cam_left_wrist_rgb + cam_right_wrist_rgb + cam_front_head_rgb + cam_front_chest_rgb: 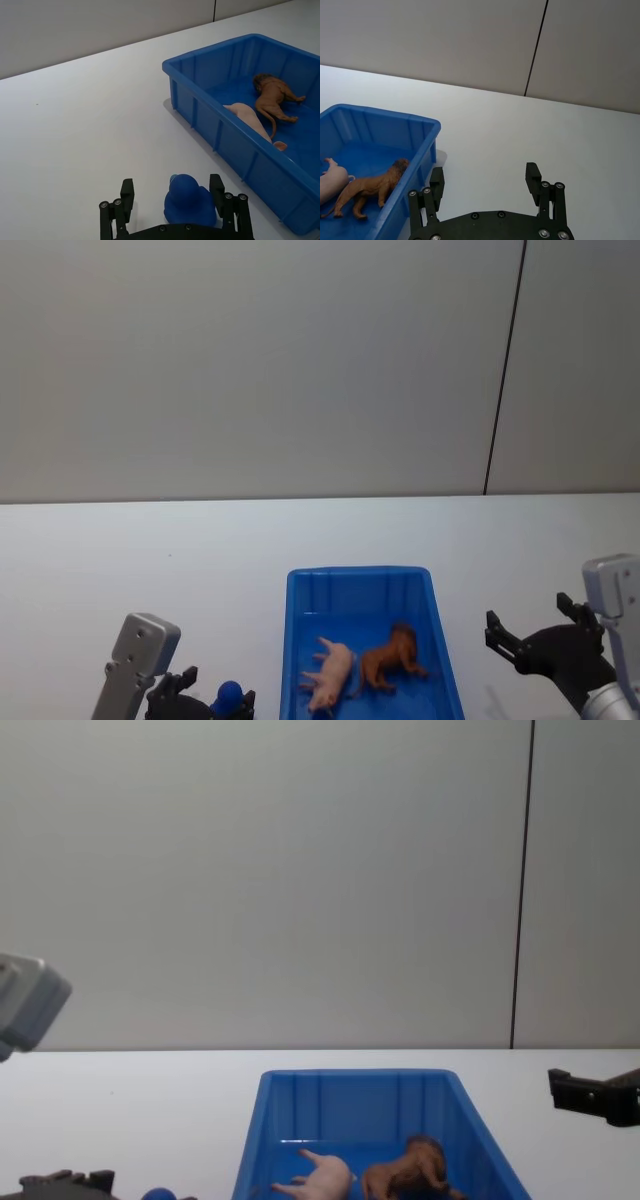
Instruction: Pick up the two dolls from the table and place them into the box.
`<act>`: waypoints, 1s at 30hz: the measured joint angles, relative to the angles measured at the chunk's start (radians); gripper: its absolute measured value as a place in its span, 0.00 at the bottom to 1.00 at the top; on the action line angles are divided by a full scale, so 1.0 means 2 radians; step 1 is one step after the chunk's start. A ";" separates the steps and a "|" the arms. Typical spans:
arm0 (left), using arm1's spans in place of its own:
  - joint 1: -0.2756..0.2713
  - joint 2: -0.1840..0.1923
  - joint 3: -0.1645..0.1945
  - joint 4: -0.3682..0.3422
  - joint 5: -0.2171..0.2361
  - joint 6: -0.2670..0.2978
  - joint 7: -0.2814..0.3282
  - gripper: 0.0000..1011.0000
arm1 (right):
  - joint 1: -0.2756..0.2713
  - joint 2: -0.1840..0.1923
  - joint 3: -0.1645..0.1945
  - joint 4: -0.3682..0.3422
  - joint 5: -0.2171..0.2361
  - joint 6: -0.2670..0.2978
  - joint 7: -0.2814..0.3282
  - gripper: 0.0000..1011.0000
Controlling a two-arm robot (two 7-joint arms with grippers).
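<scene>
A: Start at the bottom edge of the head view. What sits there?

B: The left gripper (200, 702) is in the lower left corner, low over the white table (200, 540). Its fingers are spread wide, and a small blue round object (228, 698) sits between them. In the left wrist view that blue object (189, 199) rests on the table between the two fingers (219, 192), with a gap only on its left side, so nothing is clamped.

A: And the other arm?

B: The right gripper (535, 630) is at the lower right of the head view, to the right of the box. Its jaws are parted wide as well and hold nothing. In the right wrist view the gripper (487, 180) shows bare table between the fingers.

A: Where are the toys?

B: Both are inside the blue box (300, 640), which stands at the bottom centre of the head view, between the two grippers. The pink pig (332, 673) lies on its side on the box floor, toward the near left part. The reddish-brown animal (392, 657) is just beside it on the right, with its head toward the far end. Whether the two touch I cannot tell.

A: Anything farther back?

B: Beyond the box the table runs on bare to a pale grey wall (250, 360), which has a dark vertical seam (505, 365) in the upper right of the frame.
</scene>
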 joint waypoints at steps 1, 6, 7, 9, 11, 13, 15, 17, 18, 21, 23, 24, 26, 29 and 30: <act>-0.001 -0.001 0.000 0.002 0.001 0.000 -0.001 0.93 | 0.000 0.000 0.000 0.000 0.000 0.000 0.000 0.99; -0.006 -0.007 0.002 0.014 0.007 -0.005 -0.012 0.83 | 0.000 0.000 0.000 0.000 0.000 0.000 0.000 0.99; -0.006 -0.008 0.002 0.015 0.007 -0.006 -0.014 0.79 | 0.000 0.000 0.000 0.000 0.000 0.000 0.000 0.99; -0.008 -0.009 0.003 0.018 0.009 -0.008 -0.016 0.74 | 0.000 0.000 0.000 0.000 0.000 0.000 0.000 0.99; -0.009 -0.011 0.004 0.022 0.011 -0.010 -0.020 0.67 | 0.000 0.000 0.000 0.000 0.000 0.000 0.000 0.99; -0.010 -0.013 0.004 0.025 0.012 -0.012 -0.021 0.62 | 0.000 0.000 0.000 0.000 0.000 0.000 0.000 0.99; -0.011 -0.014 0.004 0.028 0.014 -0.014 -0.024 0.56 | 0.000 0.000 0.000 0.000 0.000 0.000 0.000 0.99; -0.012 -0.015 0.005 0.030 0.015 -0.015 -0.025 0.48 | 0.000 0.000 0.000 0.000 0.000 0.000 0.000 0.99; -0.012 -0.016 0.005 0.031 0.016 -0.016 -0.026 0.47 | 0.000 0.000 0.000 0.000 0.000 0.000 0.000 0.99; -0.013 -0.017 0.005 0.033 0.018 -0.018 -0.027 0.35 | 0.000 0.000 0.000 0.000 0.000 0.000 0.000 0.99; -0.013 -0.018 0.005 0.034 0.019 -0.019 -0.027 0.33 | 0.000 0.000 0.000 0.000 0.000 0.000 0.000 0.99; -0.013 -0.018 0.005 0.034 0.019 -0.019 -0.027 0.31 | 0.000 0.000 0.000 0.000 0.000 0.000 0.000 0.99; -0.013 -0.018 0.005 0.033 0.020 -0.021 -0.027 0.30 | 0.000 0.000 0.000 0.000 0.000 0.000 0.000 0.99; -0.013 -0.018 0.004 0.030 0.022 -0.024 -0.027 0.28 | 0.000 0.000 0.000 0.000 0.000 0.000 0.000 0.99; -0.013 -0.018 0.003 0.029 0.023 -0.025 -0.027 0.27 | 0.000 0.000 0.000 0.000 0.000 0.000 0.000 0.99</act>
